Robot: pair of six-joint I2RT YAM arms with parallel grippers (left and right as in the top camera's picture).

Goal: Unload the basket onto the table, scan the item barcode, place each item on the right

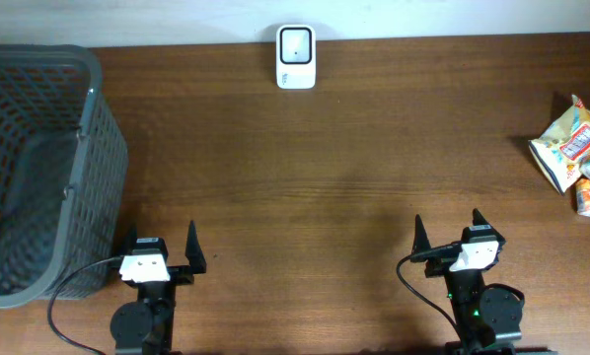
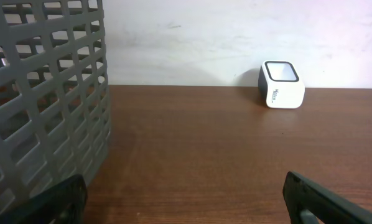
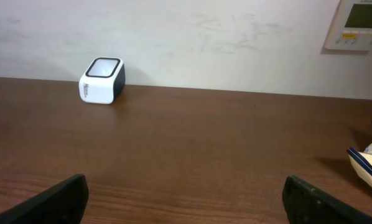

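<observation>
We see the left gripper point(image 1: 162, 239) and right gripper point(image 1: 448, 227) spread wide, holding nothing, at the near edge. Snack packets point(image 1: 574, 148) lie right; scanner point(image 1: 296, 56) far centre; basket point(image 1: 100, 128) left.

Table point(image 1: 325, 177): dark wood grain, smooth, low sheen. Basket point(image 1: 103, 177): grey plastic lattice, matt. Scanner point(image 1: 296, 57): white plastic shell, glossy, pale glassy window with a black rim. Snack packets point(image 1: 574, 146): crinkled film, probably shiny plastic.

a dark brown wooden table point(image 1: 325, 177) meets a scuffed white wall point(image 3: 204, 37); a beige control panel point(image 3: 360, 23) hangs on it.
</observation>
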